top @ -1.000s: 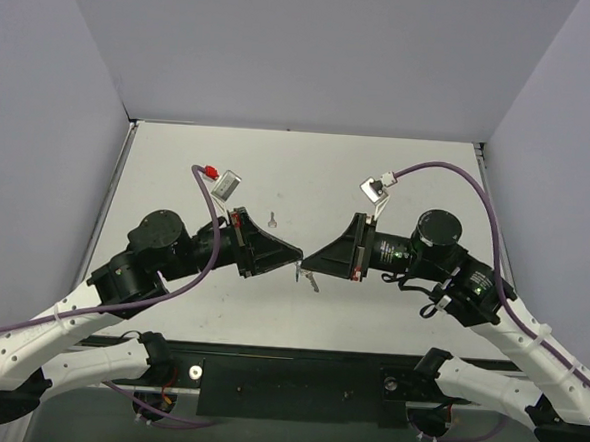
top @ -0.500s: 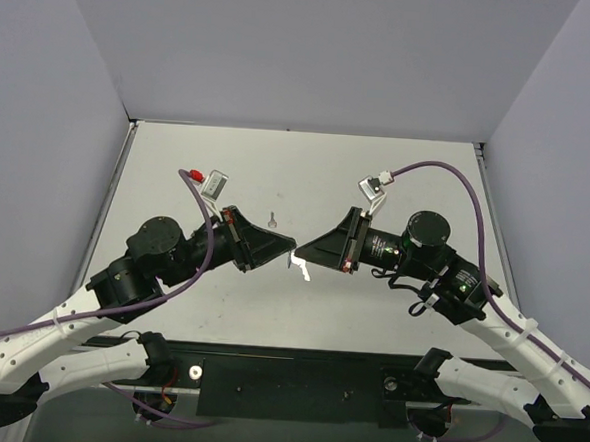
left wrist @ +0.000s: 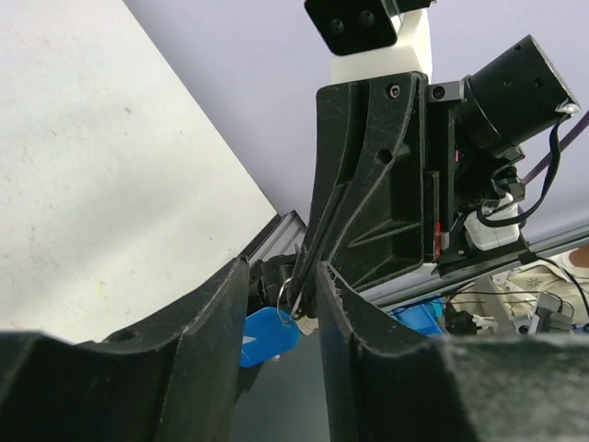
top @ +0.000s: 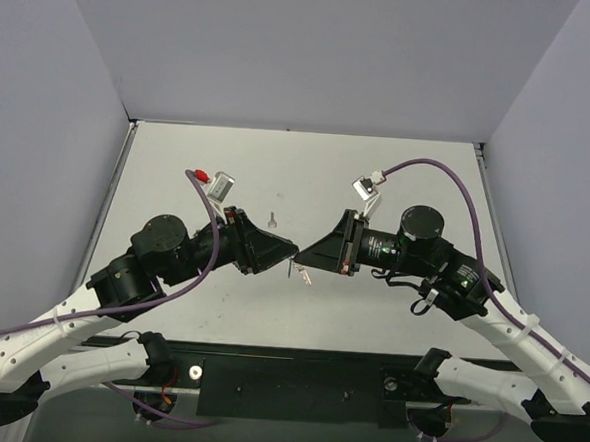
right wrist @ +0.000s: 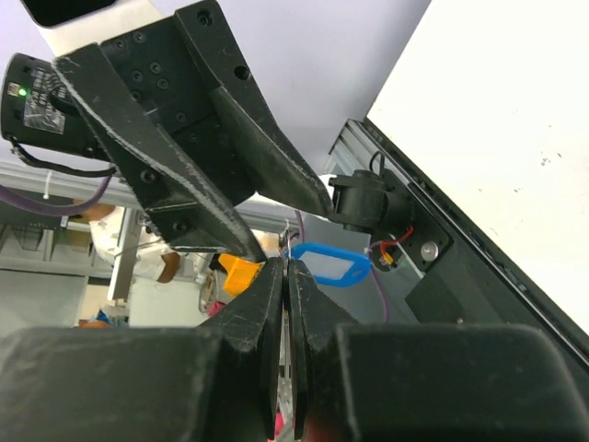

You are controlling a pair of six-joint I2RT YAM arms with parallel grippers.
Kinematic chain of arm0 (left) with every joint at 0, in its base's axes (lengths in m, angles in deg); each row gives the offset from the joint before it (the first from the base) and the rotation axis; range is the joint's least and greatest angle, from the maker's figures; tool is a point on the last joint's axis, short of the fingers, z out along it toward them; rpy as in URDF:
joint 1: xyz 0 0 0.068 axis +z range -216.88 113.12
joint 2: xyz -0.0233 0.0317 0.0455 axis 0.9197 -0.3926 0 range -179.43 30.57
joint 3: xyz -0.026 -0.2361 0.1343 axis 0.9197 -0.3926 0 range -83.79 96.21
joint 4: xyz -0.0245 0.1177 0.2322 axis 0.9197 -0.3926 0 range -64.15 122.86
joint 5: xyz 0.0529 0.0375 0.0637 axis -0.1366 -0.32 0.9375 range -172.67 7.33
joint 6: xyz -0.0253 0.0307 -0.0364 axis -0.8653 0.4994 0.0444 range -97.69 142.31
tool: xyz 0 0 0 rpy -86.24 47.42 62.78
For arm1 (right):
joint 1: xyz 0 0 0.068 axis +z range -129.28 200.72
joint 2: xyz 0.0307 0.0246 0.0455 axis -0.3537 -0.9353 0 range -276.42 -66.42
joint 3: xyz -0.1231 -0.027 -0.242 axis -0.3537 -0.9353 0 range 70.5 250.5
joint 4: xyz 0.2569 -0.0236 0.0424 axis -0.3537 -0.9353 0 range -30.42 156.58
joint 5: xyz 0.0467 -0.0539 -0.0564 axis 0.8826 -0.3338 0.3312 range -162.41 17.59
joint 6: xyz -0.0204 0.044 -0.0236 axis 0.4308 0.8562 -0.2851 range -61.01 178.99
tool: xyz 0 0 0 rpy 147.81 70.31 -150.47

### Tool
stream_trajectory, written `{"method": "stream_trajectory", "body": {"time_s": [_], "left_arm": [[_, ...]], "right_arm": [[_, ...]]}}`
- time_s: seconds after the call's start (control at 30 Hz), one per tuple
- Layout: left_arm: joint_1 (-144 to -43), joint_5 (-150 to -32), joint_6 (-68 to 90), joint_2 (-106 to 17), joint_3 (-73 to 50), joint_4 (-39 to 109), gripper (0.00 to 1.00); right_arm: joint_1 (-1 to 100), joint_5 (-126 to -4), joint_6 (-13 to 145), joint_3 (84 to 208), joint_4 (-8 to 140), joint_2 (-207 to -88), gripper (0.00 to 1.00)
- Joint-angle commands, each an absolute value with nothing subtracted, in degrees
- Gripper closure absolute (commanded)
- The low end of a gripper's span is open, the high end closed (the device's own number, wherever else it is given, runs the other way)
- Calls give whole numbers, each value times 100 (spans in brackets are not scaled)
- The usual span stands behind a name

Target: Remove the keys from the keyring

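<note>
In the top view both arms meet tip to tip above the middle of the table (top: 398, 177). My right gripper (top: 301, 260) (right wrist: 287, 267) is shut on the thin metal ring of the keyring (left wrist: 289, 297), and the blue tag (right wrist: 331, 262) (left wrist: 267, 336) hangs from it. A small silver piece (top: 301, 274) dangles below the tips; I cannot tell if it is a key. My left gripper (top: 292, 249) (left wrist: 281, 276) is open, its fingers either side of the ring and the right fingertips. One key (top: 272, 219) lies loose on the table behind the grippers.
A black base bar (top: 295, 376) runs along the near edge between the arm bases. Grey walls close in the table on the left, back and right. Purple cables (top: 448, 175) loop over both wrists.
My left gripper has gone from shut to open around the ring. The right arm has pushed a little to the left, with the keyring still in its grip.
</note>
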State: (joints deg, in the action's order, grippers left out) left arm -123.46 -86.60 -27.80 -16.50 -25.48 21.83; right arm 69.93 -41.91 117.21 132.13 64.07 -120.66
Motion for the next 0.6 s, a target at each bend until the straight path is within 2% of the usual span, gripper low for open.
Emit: {"method": "stream_trajectory", "body": {"time_s": [0.0, 0.1, 0.23, 0.43, 0.57], "left_arm": [[-12401, -8900, -2489, -1602, -2165, 1968, 51], [-12401, -8813, -2428, -1540, -2173, 1827, 44], [-12392, -8769, -2261, -1444, -2226, 1555, 40], [-12384, -8821, -1953, -1479, -2305, 1036, 39], [-12384, -9225, -1725, -1566, -2332, 860, 39]], "right_arm": [[7002, -4086, 11016, 13799, 5762, -12179, 100], [7002, -4051, 10699, 14037, 5096, -12258, 100], [6993, -4252, 10347, 14528, 4008, -12460, 100], [7002, -4639, 10021, 15065, 2300, -12908, 100], [7011, -4806, 10109, 14917, 1473, -13260, 100]]}}
